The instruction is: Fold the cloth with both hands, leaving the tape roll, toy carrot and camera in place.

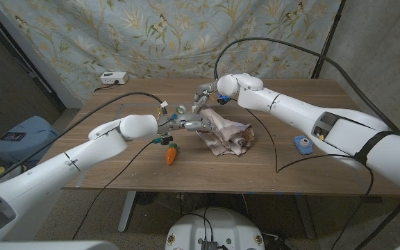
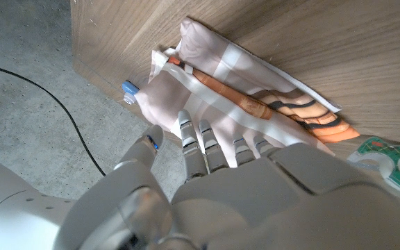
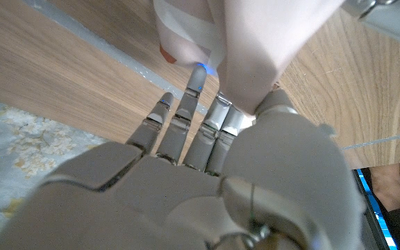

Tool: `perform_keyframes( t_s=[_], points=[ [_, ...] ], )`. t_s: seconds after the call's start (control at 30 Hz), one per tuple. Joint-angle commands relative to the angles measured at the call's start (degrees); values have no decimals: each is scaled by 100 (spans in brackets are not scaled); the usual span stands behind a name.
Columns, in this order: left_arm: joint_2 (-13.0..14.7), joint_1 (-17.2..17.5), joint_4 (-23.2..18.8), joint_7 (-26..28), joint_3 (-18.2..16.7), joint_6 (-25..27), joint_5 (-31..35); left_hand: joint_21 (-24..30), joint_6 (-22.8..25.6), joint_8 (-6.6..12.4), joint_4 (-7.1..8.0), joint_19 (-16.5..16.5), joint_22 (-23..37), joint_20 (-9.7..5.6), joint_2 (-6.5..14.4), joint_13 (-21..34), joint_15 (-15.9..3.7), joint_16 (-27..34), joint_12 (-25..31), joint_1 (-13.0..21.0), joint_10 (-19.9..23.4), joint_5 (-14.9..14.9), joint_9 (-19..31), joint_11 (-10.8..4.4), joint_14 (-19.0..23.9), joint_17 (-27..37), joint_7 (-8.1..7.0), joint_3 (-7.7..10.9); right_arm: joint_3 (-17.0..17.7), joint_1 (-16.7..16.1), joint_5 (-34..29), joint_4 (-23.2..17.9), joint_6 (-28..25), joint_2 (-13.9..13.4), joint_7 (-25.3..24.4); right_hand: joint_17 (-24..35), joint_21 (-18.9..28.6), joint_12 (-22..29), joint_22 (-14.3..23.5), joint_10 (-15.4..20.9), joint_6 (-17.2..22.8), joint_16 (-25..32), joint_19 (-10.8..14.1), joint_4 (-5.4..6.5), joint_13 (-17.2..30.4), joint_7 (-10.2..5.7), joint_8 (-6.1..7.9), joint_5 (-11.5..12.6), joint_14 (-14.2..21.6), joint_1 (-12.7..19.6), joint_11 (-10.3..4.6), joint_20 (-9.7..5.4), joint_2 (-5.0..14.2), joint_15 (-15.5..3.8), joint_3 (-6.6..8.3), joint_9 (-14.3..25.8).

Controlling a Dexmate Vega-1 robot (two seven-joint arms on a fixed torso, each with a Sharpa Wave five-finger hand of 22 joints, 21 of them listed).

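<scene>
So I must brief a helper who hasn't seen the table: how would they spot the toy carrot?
On the wooden table, look just left of the crumpled cloth, beside the left hand. The toy carrot is the only small bright orange thing there.

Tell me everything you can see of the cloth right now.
The cloth is a pale pinkish fabric with white bands and an orange and dark striped print, as the left wrist view shows. It lies bunched and partly folded near the middle of the wooden table, its near part spread on the wood. The right hand grips a raised corner at the far side; the left hand presses its fingers on the left edge. The toy carrot lies apart from it.
</scene>
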Motion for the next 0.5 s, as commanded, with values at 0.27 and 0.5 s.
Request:
perform_keyframes(
  t_s=[0.27, 0.5],
  points=[
    [610, 520, -739, 260, -418, 352, -378, 23, -91, -42, -22, -174, -7, 5, 48, 20, 66, -7, -25, 29, -92, -25, 15, -25, 0, 6, 15, 43, -129, 169, 248, 62, -149, 20, 245, -9, -6, -91, 10, -198, -167, -100, -81, 33, -47, 37, -121, 6, -112, -106, 90, 53, -23, -451, -28, -17],
    [749, 666, -910, 355, -537, 402, -490, 17, -118, -45, -26, -187, -7, 17, 46, 20, 70, -11, -29, 32, -116, -28, 15, -36, -10, 6, 9, 42, -120, 218, 376, 216, -90, 78, 271, -17, 0, -145, 10, -282, -248, -175, -106, 31, -101, 73, -178, 8, -238, -145, 119, 74, -27, -395, -43, -29]
  ],
)
